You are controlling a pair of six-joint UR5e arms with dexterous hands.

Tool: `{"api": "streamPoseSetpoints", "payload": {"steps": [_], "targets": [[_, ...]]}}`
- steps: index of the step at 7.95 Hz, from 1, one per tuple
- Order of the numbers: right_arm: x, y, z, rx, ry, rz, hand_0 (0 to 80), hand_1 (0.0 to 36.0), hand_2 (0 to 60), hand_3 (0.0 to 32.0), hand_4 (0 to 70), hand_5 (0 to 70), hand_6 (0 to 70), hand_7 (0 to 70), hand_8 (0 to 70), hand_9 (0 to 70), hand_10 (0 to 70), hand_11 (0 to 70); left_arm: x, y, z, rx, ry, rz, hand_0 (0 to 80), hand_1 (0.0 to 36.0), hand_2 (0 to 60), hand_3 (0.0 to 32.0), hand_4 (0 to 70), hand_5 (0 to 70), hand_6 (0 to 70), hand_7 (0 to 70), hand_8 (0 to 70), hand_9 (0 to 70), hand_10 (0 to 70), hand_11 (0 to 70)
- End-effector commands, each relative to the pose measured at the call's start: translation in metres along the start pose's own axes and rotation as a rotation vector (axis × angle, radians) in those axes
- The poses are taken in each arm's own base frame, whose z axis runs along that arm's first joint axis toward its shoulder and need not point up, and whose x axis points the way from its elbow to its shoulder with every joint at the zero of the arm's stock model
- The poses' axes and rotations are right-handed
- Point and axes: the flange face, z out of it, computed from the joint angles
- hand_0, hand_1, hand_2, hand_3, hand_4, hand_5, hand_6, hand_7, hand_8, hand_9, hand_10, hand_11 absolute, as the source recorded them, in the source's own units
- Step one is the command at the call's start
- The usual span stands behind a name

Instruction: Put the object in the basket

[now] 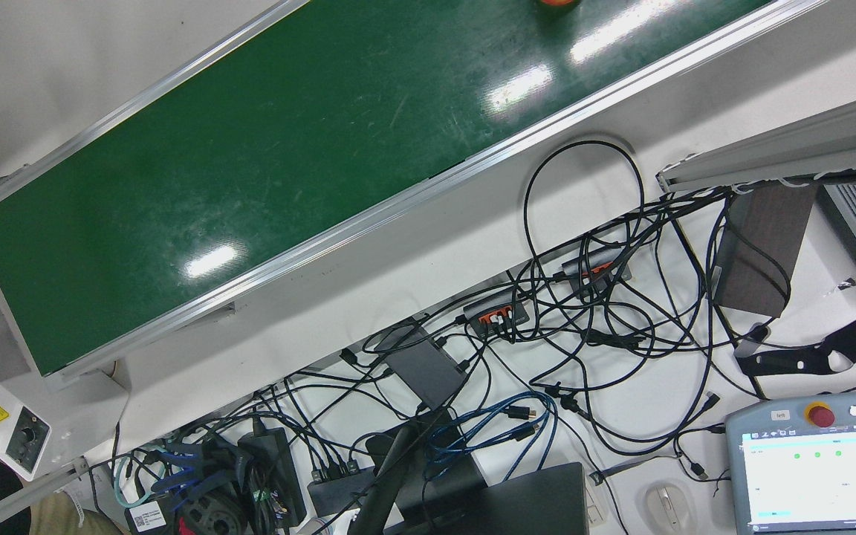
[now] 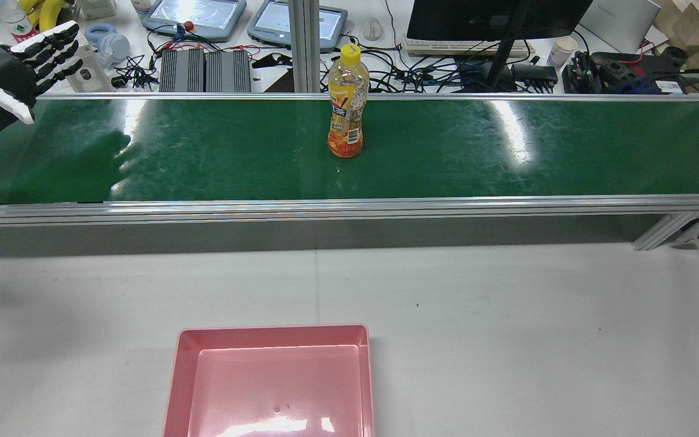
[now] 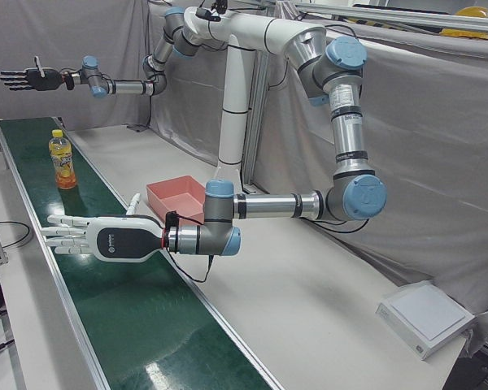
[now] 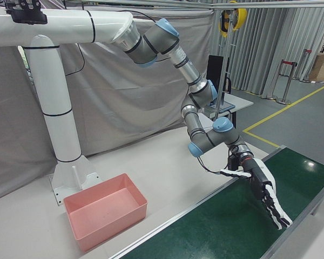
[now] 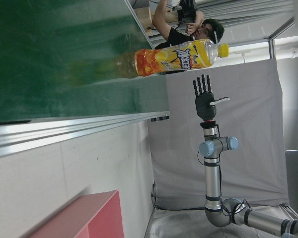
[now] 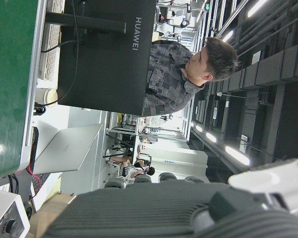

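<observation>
An orange drink bottle (image 2: pixel 344 103) with a yellow cap stands upright mid-belt on the green conveyor (image 2: pixel 507 152). It also shows in the left-front view (image 3: pixel 61 161) and the left hand view (image 5: pixel 181 57). The pink basket (image 2: pixel 273 382) sits empty on the white table, on the robot's side of the belt. My left hand (image 2: pixel 3 79) is open, fingers spread, above the belt's left end, well away from the bottle; it is the near hand in the left-front view (image 3: pixel 98 237). My right hand (image 4: pixel 264 194) is open above the belt's other end, and the left hand view (image 5: pixel 207 99) shows it beyond the bottle.
Beyond the belt's far rail stand a monitor (image 2: pixel 495 18), teach pendants (image 2: pixel 195 12), power units and tangled cables (image 1: pixel 584 312). A person (image 6: pixel 188 64) stands behind the monitor. A white box (image 3: pixel 427 317) lies on the table. White table lies between belt and basket.
</observation>
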Motion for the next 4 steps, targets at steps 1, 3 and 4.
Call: {"api": "streamPoseSetpoints", "payload": {"steps": [1, 3, 4], "targets": [[0.0000, 0.0001, 0.0005, 0.000, 0.000, 0.000, 0.0, 0.0, 0.0, 0.0, 0.0, 0.0, 0.0, 0.0, 0.0, 0.0, 0.0, 0.0, -0.0002, 0.0007, 0.0005, -0.002, 0.000, 0.001, 55.0, 2.0, 0.0, 0.2, 8.6, 5.5, 0.0, 0.0, 0.0, 0.2, 3.2, 6.0], [0.0001, -0.0006, -0.0002, 0.001, 0.000, 0.000, 0.0, 0.0, 0.0, 0.0, 0.0, 0.0, 0.0, 0.0, 0.0, 0.0, 0.0, 0.0, 0.0000, 0.0014, 0.0014, -0.003, 0.000, -0.001, 55.0, 2.0, 0.0, 0.2, 8.7, 5.2, 0.0, 0.0, 0.0, 0.1, 2.8, 5.4], [0.0000, 0.0001, 0.0005, 0.000, 0.000, 0.000, 0.0, 0.0, 0.0, 0.0, 0.0, 0.0, 0.0, 0.0, 0.0, 0.0, 0.0, 0.0, -0.0010, 0.0016, 0.0022, -0.003, -0.001, 0.003, 55.2, 2.0, 0.0, 0.0, 9.0, 5.7, 0.0, 0.0, 0.0, 0.2, 3.0, 5.7]]}}
